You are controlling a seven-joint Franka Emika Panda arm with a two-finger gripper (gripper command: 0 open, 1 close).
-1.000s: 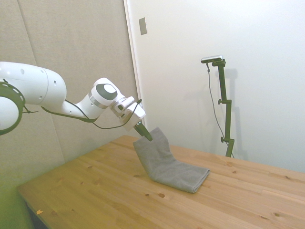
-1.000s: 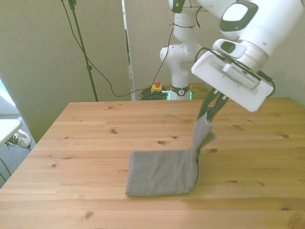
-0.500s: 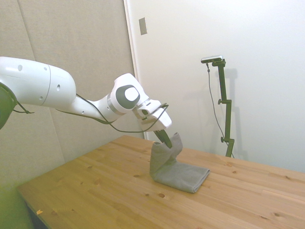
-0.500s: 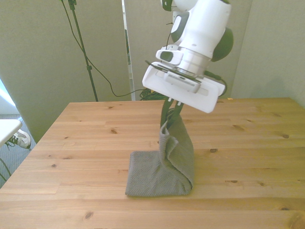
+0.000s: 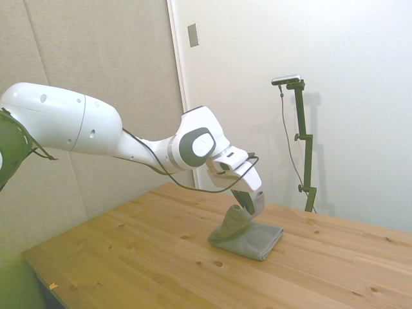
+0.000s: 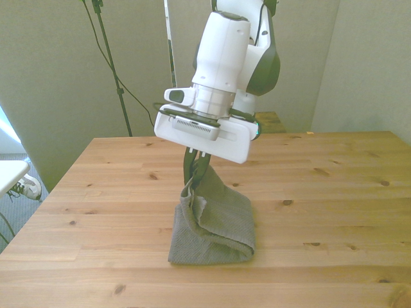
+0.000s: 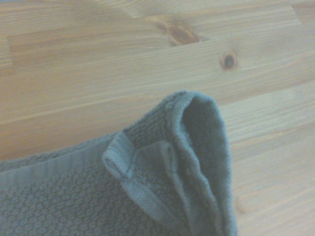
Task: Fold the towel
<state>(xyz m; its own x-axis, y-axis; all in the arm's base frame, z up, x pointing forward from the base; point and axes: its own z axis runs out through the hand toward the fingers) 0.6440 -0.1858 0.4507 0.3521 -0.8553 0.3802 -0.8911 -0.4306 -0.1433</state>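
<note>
Towel (image 6: 215,221), its corner pinched in the gripper (image 6: 194,174), has swung across over its flat half on the table (image 6: 334,212), nearly folded.

Franka arm (image 5: 96,132): glossy white rounded shells, grey disc joint cap, dark joint bands, thin black cable looped beside a flat white wrist block (image 6: 204,131).

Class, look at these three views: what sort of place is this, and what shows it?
Probably a robotics lab: a white arm's tool holds a grey towel above a bare wooden table, amid plain padded walls.
</note>
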